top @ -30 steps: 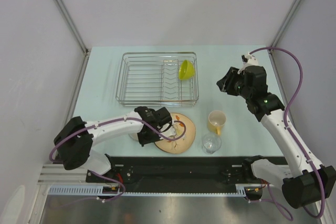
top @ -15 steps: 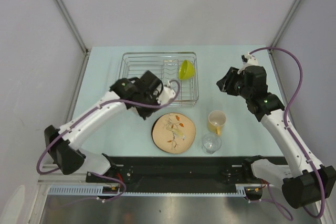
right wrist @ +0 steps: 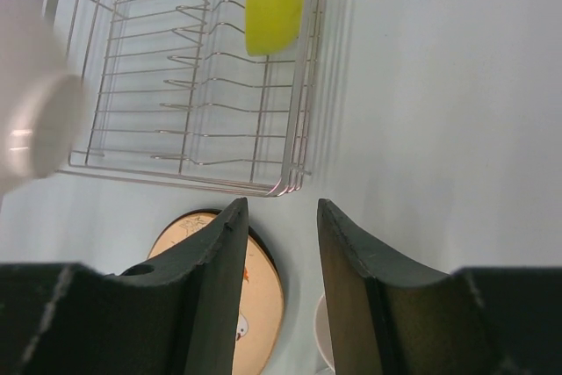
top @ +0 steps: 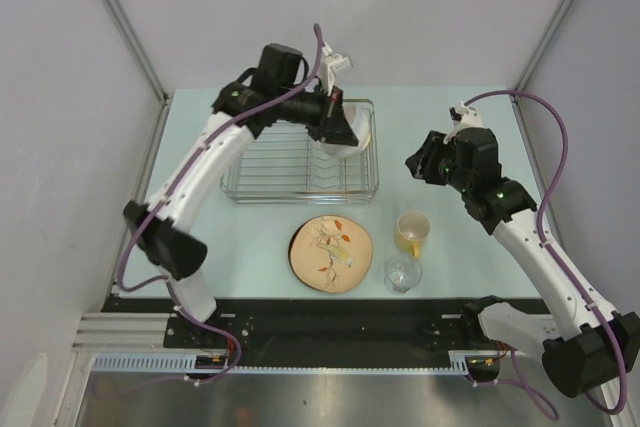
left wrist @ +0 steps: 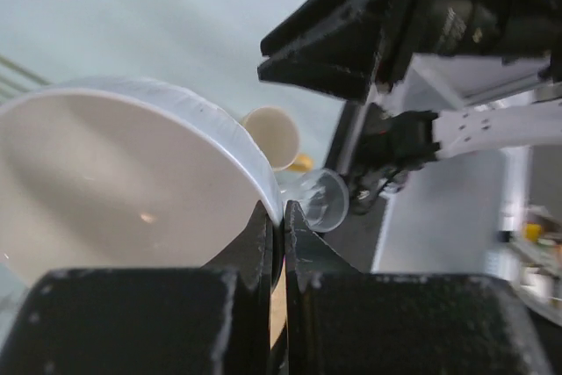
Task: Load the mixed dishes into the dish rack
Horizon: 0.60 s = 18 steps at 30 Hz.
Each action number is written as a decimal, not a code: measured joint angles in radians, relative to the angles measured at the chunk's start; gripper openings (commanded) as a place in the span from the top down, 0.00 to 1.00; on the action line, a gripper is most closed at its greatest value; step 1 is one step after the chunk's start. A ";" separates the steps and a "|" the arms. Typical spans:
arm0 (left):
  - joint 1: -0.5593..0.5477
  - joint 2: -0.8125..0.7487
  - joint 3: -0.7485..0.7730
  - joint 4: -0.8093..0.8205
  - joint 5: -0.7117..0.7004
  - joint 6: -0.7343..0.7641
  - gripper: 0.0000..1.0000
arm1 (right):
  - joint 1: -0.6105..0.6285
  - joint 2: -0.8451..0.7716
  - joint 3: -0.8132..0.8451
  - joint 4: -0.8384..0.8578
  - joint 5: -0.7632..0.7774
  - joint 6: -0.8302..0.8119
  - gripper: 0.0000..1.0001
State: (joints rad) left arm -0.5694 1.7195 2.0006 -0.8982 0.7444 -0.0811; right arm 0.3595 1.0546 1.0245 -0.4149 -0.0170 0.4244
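White bowl (left wrist: 114, 173) is pinched by its rim in my left claw (left wrist: 283, 217), the two fingers pressed tight together on the thin edge so that only the rim itself shows between them. From above, that claw (top: 335, 127) hangs over the far right part of the dish rack (top: 290, 162), with the bowl tilted just below it and above the wires; whether it touches the rack I cannot tell. Past the left fingertips, on the table (top: 450, 112), I see the yellow mug (left wrist: 272, 133) and, nearer, the clear glass (left wrist: 316, 199). My right claw (right wrist: 281, 208) is empty, its fingers standing apart with open space between them. It hovers to the right of the rack (right wrist: 189, 85), well clear of my left claw. Ahead of it, the lime-green bowl (right wrist: 274, 2) stands on edge in the rack's far right corner. Nearer than the right fingertips lies the tan leaf-patterned plate (right wrist: 255, 296), flat on the table beside the rack's near side.
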 measured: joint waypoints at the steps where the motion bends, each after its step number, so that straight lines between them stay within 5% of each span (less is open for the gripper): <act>1: 0.003 0.054 0.004 0.045 0.049 -0.051 1.00 | 0.003 0.000 0.000 -0.002 0.008 -0.001 0.58; 9: 0.026 0.338 -0.081 0.459 0.235 -0.507 1.00 | 0.008 -0.008 0.000 -0.022 0.055 -0.019 0.57; 18: 0.086 0.342 -0.262 0.888 0.242 -0.780 1.00 | -0.002 -0.015 0.000 -0.023 0.058 -0.035 0.57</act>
State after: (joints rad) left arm -0.4831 2.0613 1.7390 -0.0097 0.9863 -0.8612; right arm 0.3576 1.0397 1.0245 -0.4377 0.0410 0.3897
